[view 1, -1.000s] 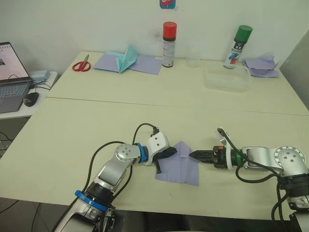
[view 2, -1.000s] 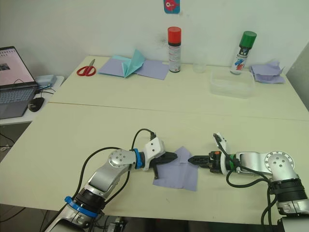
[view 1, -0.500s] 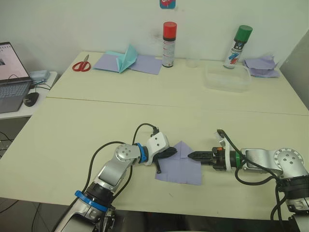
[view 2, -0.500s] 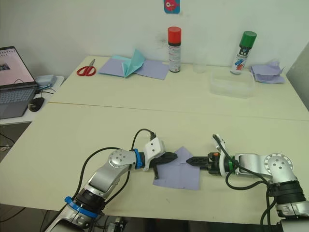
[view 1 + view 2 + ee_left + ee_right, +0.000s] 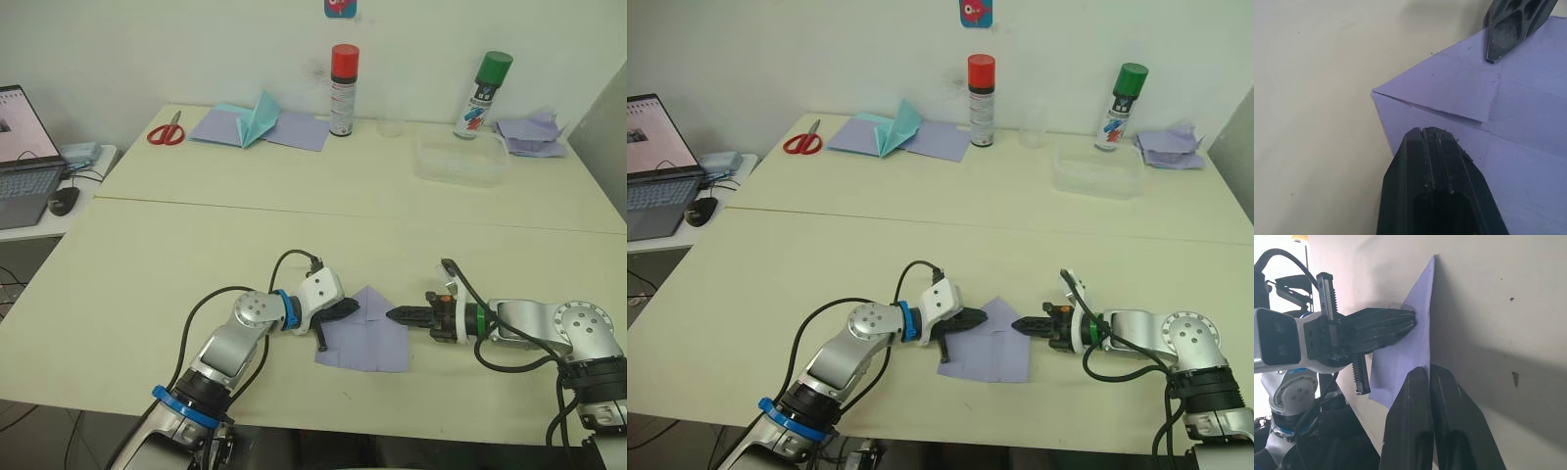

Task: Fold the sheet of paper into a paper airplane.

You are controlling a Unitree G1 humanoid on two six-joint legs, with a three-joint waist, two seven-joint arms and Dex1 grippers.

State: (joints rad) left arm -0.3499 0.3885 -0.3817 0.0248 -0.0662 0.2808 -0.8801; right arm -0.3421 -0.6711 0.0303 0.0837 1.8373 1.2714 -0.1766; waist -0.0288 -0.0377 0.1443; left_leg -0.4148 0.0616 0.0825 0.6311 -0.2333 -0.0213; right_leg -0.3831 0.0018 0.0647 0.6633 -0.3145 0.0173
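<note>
Flat on the tabletop (image 5: pixel 147 255) near its front edge: paper (image 5: pixel 367 338), two corners folded over. Left end effector (image 5: pixel 349 309) closed, tip pressing on the paper's left edge. Right end effector (image 5: pixel 394 314) closed, at its right edge.

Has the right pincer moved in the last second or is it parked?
Yes. The right pincer slid slightly left toward the left pincer, then eased back right. Against the table seam, it ends near where it began, tips at the sheet of paper edge.
</note>
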